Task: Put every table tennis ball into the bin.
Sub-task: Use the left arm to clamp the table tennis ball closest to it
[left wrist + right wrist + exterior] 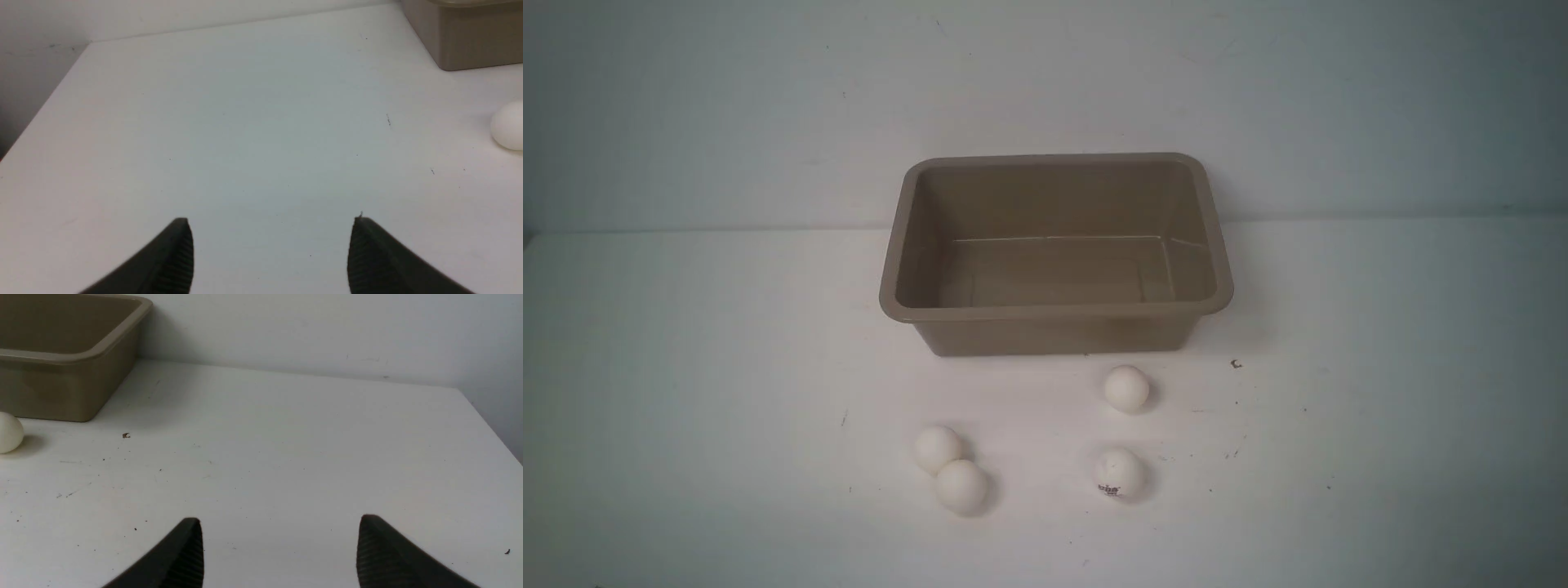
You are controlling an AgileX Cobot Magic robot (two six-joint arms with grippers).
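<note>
While neither arm shows in the front view, each wrist camera looks along its own black ribbed fingers. The left gripper [270,220] has its fingers [175,261] spread wide, with only the white table [245,122] between them; they grip nothing and touch nothing. The right gripper [281,519] stands the same way, its fingers [384,555] parted above the tabletop and pinching nothing.

The bin [1054,311] is a taupe plastic tub with rounded corners, sloping walls and a flared rim. Its mouth faces up and its floor is in plain sight. Its long axis runs side to side across the table, parallel to the pale wall [1045,82] behind it. It sits well ahead of both pairs of fingers, off to the inner side of each.

The four table tennis balls, white and matte, lie on the table on the near side of the bin. One ball [1127,388] sits close to the bin's front wall, well ahead of the right fingers. The logo ball [1119,474], with a small dark print, lies nearer the robot. Two more [938,448] [961,487] lie side by side and seem to touch. Well ahead of the left fingers a ball is cut by the picture's edge; which of the four it is I cannot tell
</note>
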